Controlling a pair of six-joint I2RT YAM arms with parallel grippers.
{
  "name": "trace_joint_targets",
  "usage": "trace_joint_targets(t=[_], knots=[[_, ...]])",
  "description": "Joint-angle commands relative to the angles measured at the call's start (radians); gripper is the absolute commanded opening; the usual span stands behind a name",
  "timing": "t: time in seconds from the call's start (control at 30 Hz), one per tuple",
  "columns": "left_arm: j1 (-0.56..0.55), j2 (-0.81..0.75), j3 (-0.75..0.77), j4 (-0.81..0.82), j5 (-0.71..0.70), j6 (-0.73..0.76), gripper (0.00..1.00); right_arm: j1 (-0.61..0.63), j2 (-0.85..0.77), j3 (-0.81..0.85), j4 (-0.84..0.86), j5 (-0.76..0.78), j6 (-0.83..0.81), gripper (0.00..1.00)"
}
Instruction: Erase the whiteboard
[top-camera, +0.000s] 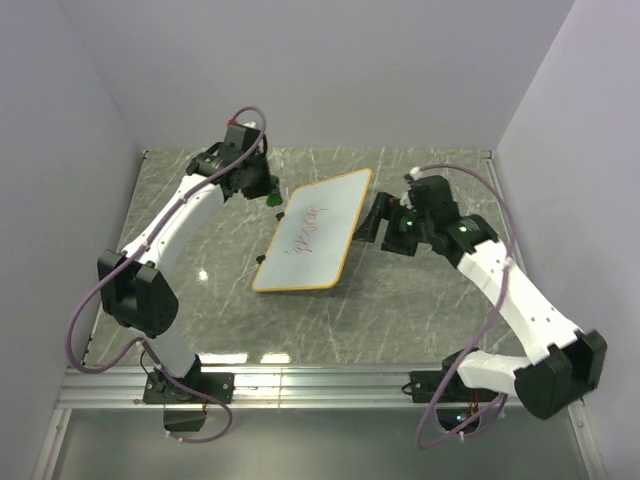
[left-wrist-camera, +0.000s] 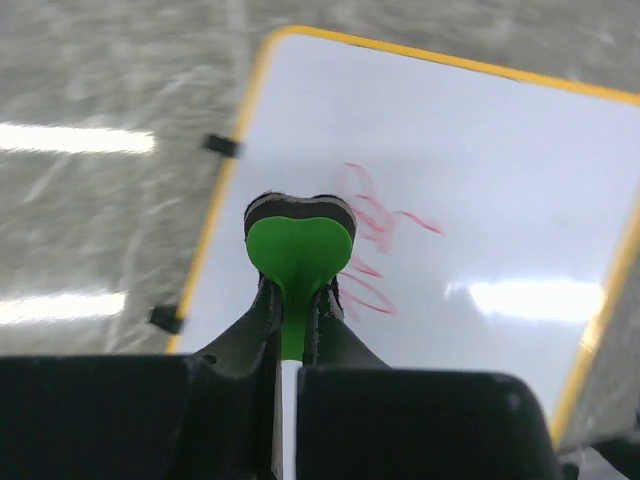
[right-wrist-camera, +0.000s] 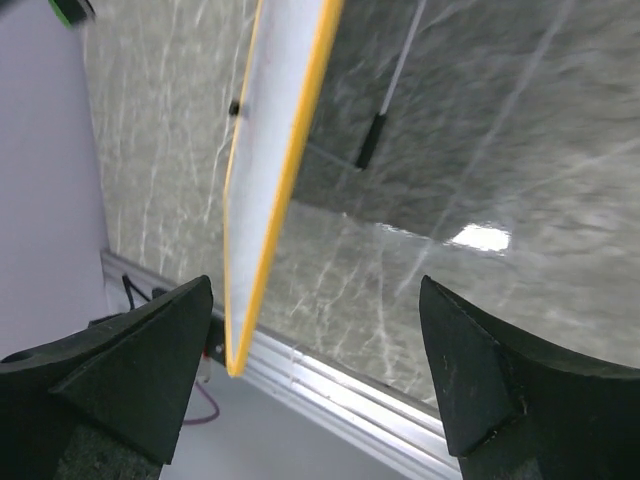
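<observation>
the whiteboard (top-camera: 313, 232) lies in the middle of the grey marbled surface (top-camera: 400, 300), turned at a slant between the two arms, with its thin orange-yellow frame all the way round. a patch of red scribbles (left-wrist-camera: 375, 240) sits on the white face, nearer the left-hand long edge, and two small black clips (left-wrist-camera: 222, 145) stick out from that same edge.

the left pincer (left-wrist-camera: 295, 300) is clamped on a small green eraser (left-wrist-camera: 298, 245), its fingers squeezed tight on the thin green stem so that the rounded head, with its dark pad behind, pokes out in front. from above, the eraser hangs at the clip edge near the far corner of the board; in the wrist view it sits just beside the scribbles. i can't tell whether the pad is touching the board.

the right pincer (right-wrist-camera: 315, 285) is on the other side, close to the board's right edge, with its two black fingers (right-wrist-camera: 150, 360) spread wide and nothing between them. its camera sees the board almost edge-on, the yellow frame running as a narrow stripe nearer the left finger, apart from both fingers.
</observation>
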Motion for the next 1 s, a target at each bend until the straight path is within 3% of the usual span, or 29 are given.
trace_joint_targets(t=[0.0, 0.13, 0.23, 0.33, 0.37, 0.47, 0.77, 0.87, 0.97], knots=[[-0.057, 0.048, 0.118, -0.032, 0.157, 0.094, 0.0, 0.075, 0.071, 0.065, 0.088, 0.022, 0.043, 0.89], [-0.126, 0.119, 0.201, -0.134, 0.167, 0.146, 0.0, 0.127, 0.186, 0.109, 0.114, 0.038, 0.072, 0.86], [-0.161, 0.102, 0.175, -0.153, 0.171, 0.156, 0.0, 0.156, 0.242, 0.143, 0.119, 0.053, 0.074, 0.81], [-0.174, 0.056, 0.088, -0.115, 0.214, 0.139, 0.0, 0.167, 0.276, 0.166, 0.117, 0.067, 0.075, 0.67], [-0.18, 0.045, 0.048, -0.106, 0.226, 0.133, 0.0, 0.169, 0.282, 0.169, 0.119, 0.07, 0.075, 0.57], [-0.21, 0.018, -0.01, -0.075, 0.257, 0.131, 0.0, 0.17, 0.296, 0.172, 0.117, 0.081, 0.075, 0.42], [-0.27, 0.018, -0.065, -0.036, 0.334, 0.122, 0.0, 0.17, 0.33, 0.174, 0.076, 0.108, 0.054, 0.07], [-0.275, 0.011, -0.127, -0.027, 0.299, 0.114, 0.0, 0.17, 0.344, 0.178, 0.062, 0.113, 0.052, 0.0], [-0.261, 0.004, -0.217, 0.008, 0.276, 0.102, 0.0, 0.172, 0.356, 0.192, 0.053, 0.114, 0.052, 0.0]])
